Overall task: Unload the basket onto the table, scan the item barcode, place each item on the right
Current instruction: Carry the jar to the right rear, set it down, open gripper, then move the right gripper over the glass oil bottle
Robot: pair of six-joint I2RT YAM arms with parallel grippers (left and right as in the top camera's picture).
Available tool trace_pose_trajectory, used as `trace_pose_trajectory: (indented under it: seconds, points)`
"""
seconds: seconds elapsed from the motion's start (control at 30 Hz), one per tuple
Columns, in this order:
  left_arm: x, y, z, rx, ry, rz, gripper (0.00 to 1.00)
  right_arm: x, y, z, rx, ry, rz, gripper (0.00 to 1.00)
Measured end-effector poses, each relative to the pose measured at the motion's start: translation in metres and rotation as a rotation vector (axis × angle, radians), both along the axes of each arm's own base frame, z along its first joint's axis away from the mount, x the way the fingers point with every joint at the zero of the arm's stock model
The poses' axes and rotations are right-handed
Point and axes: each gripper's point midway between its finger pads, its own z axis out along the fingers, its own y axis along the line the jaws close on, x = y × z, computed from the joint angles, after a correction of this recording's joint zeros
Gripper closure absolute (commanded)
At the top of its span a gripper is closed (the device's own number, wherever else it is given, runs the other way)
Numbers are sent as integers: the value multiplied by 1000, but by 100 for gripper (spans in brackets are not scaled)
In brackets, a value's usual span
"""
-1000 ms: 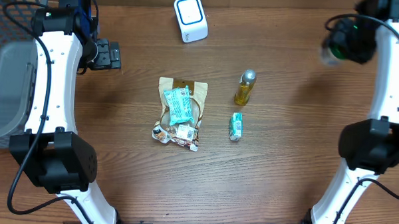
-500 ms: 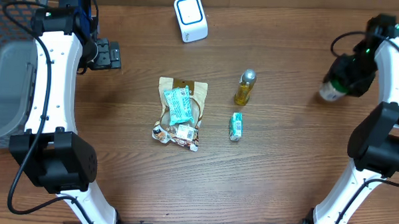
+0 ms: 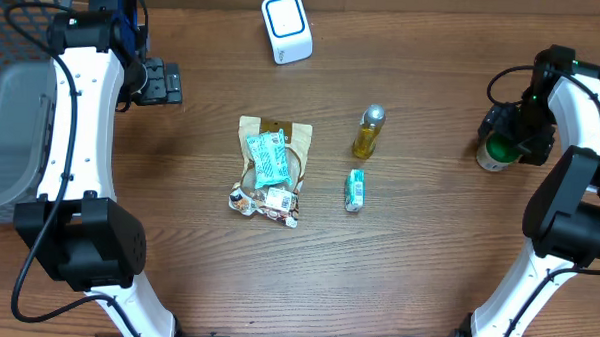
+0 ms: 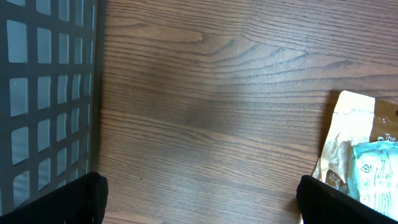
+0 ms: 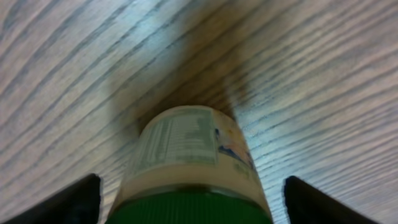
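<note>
A small jar [image 3: 495, 153] with a green screw lid and a pale printed label stands upright on the desk [image 3: 426, 273] at the right side. The white barcode scanner [image 3: 287, 28], its square window ringed in blue, sits at the far middle, well apart.

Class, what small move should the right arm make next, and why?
Probably lift the right gripper straight up: its jaws stand open, clear of the green-capped bottle, which stands upright on the table, so the arm seems free to leave.
</note>
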Motion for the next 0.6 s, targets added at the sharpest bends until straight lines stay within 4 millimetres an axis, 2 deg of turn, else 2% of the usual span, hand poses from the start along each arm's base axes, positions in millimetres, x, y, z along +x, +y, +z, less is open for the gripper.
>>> trace_pose_trajectory:
  seconds: [0.27, 0.33, 0.43, 0.6]
  points:
    - [0, 0, 0, 0, 0, 0, 0, -1, -1, 1, -5, 6, -6, 2]
    - [0, 0, 0, 0, 0, 0, 0, -1, -1, 7, -4, 8, -16, 2]
    - [0, 0, 0, 0, 0, 0, 1, 10, -4, 31, -14, -28, -27, 3]
    - [0, 0, 0, 0, 0, 0, 0, 33, 0, 101, -18, -161, -8, 12]
